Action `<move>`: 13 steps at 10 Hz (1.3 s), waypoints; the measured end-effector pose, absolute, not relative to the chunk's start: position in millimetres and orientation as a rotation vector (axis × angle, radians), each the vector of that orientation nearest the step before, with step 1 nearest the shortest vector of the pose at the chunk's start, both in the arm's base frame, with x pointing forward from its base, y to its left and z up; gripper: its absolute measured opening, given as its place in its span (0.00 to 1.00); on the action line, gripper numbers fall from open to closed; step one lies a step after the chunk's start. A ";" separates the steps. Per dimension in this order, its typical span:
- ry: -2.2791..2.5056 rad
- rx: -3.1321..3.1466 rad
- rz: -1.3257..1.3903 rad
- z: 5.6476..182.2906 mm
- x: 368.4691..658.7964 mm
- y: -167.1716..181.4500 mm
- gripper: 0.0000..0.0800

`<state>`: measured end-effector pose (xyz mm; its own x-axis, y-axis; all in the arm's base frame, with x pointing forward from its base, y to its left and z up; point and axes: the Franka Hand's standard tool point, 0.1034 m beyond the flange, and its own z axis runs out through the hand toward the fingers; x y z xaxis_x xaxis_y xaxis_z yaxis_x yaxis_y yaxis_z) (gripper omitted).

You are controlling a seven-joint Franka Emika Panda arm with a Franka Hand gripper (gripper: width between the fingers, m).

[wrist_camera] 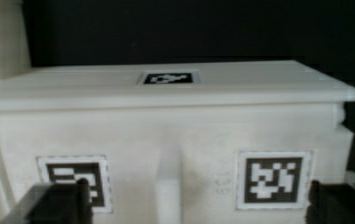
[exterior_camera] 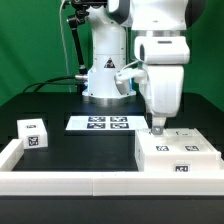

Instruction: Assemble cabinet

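Observation:
The cabinet (exterior_camera: pixel 178 155), a large white box with black-and-white tags, lies flat at the exterior view's right, near the front rail. It fills the wrist view (wrist_camera: pixel 165 125), with one tag on its upper face and two on the face toward the camera. My gripper (exterior_camera: pixel 157 128) points down at the cabinet's far left corner. In the wrist view the gripper (wrist_camera: pixel 206 212) is open. Its dark fingers (wrist_camera: pixel 58 205) stand wide apart at the picture's edges with the white body between them. I cannot tell if they touch it. A small white tagged drawer box (exterior_camera: pixel 35 134) sits at the left.
The marker board (exterior_camera: pixel 100 123) lies flat in the middle, in front of the robot's base (exterior_camera: pixel 105 80). A low white border rail (exterior_camera: pixel 70 180) runs along the table's front and left sides. The table top is black.

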<state>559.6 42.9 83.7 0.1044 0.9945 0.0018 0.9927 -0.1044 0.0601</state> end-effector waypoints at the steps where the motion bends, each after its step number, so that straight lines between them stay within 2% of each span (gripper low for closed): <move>1: 1.980 2.363 0.089 89.0 547.6 40.4 0.94; 4: 1.704 2.544 0.224 93.4 514.6 55.3 1.00; 6: 1.673 2.574 0.296 83.4 495.1 78.2 1.00; 10: 1.566 2.653 0.298 83.0 494.9 77.8 1.00; 13: 1.052 2.945 0.339 82.4 493.7 76.1 1.00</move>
<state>493.7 76.1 82.4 0.7529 0.6259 0.2033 0.6269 -0.7761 0.0681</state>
